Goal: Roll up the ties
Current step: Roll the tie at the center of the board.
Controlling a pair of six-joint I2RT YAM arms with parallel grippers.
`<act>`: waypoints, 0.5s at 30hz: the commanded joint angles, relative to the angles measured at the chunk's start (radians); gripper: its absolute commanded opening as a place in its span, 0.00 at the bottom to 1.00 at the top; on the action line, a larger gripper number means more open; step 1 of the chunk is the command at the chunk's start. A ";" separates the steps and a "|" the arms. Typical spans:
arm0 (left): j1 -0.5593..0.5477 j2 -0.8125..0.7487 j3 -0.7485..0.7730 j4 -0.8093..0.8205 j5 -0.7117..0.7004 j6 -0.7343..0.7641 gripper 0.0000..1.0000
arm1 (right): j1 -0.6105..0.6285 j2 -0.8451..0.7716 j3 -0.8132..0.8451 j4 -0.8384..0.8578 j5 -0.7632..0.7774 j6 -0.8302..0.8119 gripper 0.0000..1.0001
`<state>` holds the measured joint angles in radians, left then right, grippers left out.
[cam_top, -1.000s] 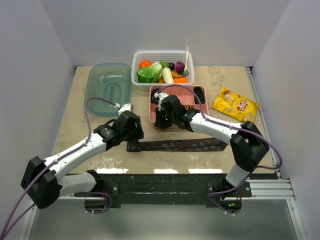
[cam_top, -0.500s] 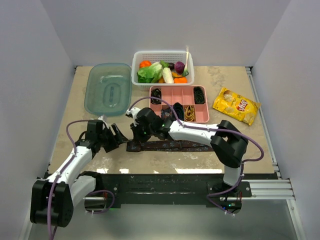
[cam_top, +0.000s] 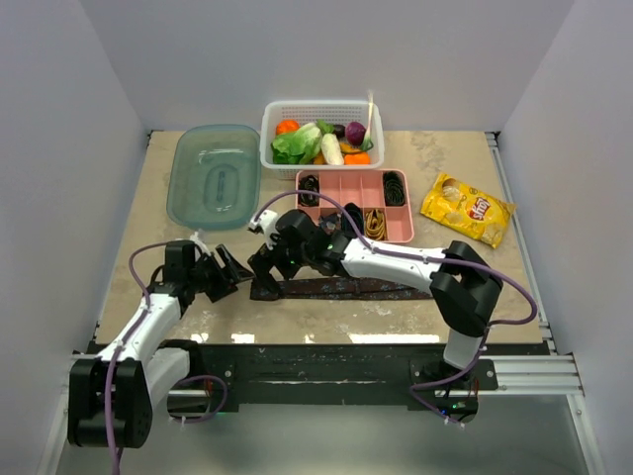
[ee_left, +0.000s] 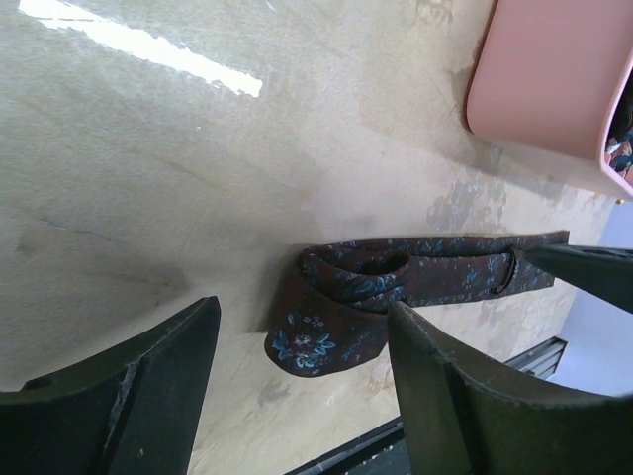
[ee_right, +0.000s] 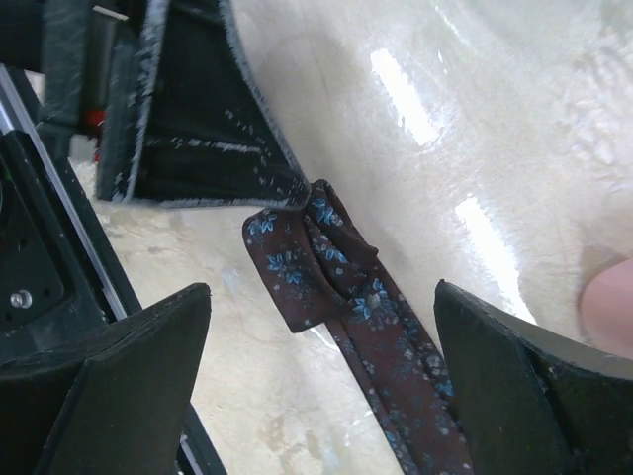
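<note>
Arms low, jaws of both released, near folded end of tie point(cam_top: 356, 289)

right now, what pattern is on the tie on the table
The tie is dark maroon with small blue flowers; right wrist view.

Clad in glossy white shells along the links of the left arm point(cam_top: 138, 332) and the right arm point(cam_top: 391, 262); jointed with chunky, rounded matt-black housings at shoulder, elbow and wrist. Strung with a purple cable point(cam_top: 138, 259) arching free of each arm from base to wrist, with a small white fitting near the wrist end. Bolted to a black base plate point(cam_top: 316, 368) fronting a silver aluminium rail point(cam_top: 534, 371). Tipped with the left gripper point(cam_top: 226, 274) and the right gripper point(cam_top: 269, 275), both black throughout; fingers point(ee_left: 138, 396) broad, flat, tapering to blunt ends, dark grey-black, scuffed with pale specks and scratches along the edges
</note>
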<state>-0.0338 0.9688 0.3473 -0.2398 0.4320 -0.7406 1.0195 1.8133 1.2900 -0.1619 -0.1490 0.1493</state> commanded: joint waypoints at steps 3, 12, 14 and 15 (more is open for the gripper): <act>0.097 0.028 0.059 -0.003 0.077 0.021 0.73 | 0.033 -0.019 0.029 -0.040 0.044 -0.203 0.99; 0.288 0.120 0.104 -0.029 0.201 0.107 0.73 | 0.136 0.129 0.164 -0.166 0.244 -0.346 0.99; 0.299 0.140 0.104 -0.016 0.226 0.110 0.73 | 0.157 0.153 0.183 -0.171 0.264 -0.362 0.99; 0.299 0.143 0.101 -0.015 0.226 0.113 0.73 | 0.162 0.161 0.189 -0.175 0.293 -0.364 0.99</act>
<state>0.2443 1.0901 0.4175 -0.2672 0.5716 -0.6746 1.1488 1.9560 1.4166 -0.2867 0.0284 -0.1379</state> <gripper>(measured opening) 0.731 0.986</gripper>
